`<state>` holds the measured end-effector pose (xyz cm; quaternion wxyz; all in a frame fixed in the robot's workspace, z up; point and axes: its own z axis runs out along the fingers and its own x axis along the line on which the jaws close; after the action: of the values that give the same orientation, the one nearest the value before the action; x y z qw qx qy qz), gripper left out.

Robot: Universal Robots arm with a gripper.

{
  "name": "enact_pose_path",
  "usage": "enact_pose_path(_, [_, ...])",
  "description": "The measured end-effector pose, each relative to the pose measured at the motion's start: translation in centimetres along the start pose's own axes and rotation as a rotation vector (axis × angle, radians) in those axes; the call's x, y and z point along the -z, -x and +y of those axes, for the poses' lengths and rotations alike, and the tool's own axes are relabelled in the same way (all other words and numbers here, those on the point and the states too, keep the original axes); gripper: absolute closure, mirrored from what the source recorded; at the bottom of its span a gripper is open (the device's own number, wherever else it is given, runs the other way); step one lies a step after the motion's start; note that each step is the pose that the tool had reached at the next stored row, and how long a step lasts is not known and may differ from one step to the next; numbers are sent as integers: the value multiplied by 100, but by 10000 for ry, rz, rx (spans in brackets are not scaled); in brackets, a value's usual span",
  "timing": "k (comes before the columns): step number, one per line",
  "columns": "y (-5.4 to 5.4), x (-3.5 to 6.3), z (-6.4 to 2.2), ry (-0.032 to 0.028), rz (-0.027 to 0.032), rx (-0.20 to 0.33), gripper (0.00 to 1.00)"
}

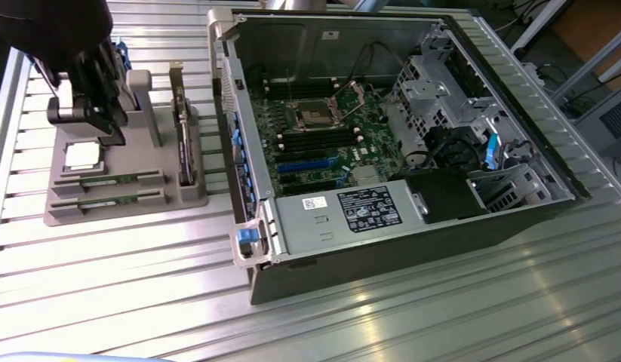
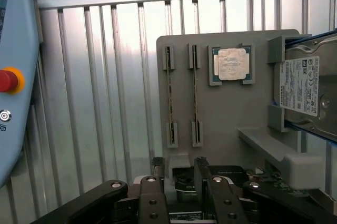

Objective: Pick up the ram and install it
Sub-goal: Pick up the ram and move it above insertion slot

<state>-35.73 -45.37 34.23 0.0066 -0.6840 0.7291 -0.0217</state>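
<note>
Two ram sticks (image 2: 170, 97) (image 2: 195, 95) stand on edge in slots of a grey fixture tray (image 2: 226, 129). In the exterior view they lie at the tray's near side (image 1: 109, 181) (image 1: 104, 202). My gripper (image 2: 180, 174) hangs above the tray, a short way off the sticks' ends. Its black fingers (image 2: 158, 179) are open and hold nothing. The dark arm and gripper (image 1: 101, 128) hover over the tray's far part in the exterior view. The open computer case (image 1: 511, 204) lies to the exterior view's right, with dark memory slots (image 1: 310, 139) on its green motherboard.
The tray also carries a square silver processor (image 2: 233, 64), a hard drive (image 2: 305, 84) standing on edge and an upright card (image 1: 184, 143). A teach pendant with a red button (image 2: 8, 80) lies beside the tray. Everything rests on a ribbed metal table (image 1: 391, 317).
</note>
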Motion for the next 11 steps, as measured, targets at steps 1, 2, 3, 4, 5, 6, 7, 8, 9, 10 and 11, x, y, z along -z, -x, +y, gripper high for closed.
enact_pose_path(1, [0, -2, 0, 0, 0, 0, 64])
enact_pose_path(2, [0, -5, 0, 0, 0, 0, 64])
enact_pose_path(3, [-1, -7, 0, 1, 1, 0, 64])
enact_pose_path(4, [-1, -9, 0, 1, 0, 0, 64])
enact_pose_path(5, [-1, -11, 1, 0, 0, 0, 64])
enact_pose_path(6, [-1, -12, 0, 0, 0, 0, 64])
enact_pose_path(7, [-2, -14, 0, 0, 0, 0, 64])
enact_pose_path(8, [-2, -17, 0, 0, 0, 0, 64])
enact_pose_path(9, [-2, -20, 1, 0, 0, 0, 64])
enact_pose_path(10, [-2, -22, 1, 0, 0, 0, 64])
enact_pose_path(11, [-3, -27, 1, 0, 0, 0, 64])
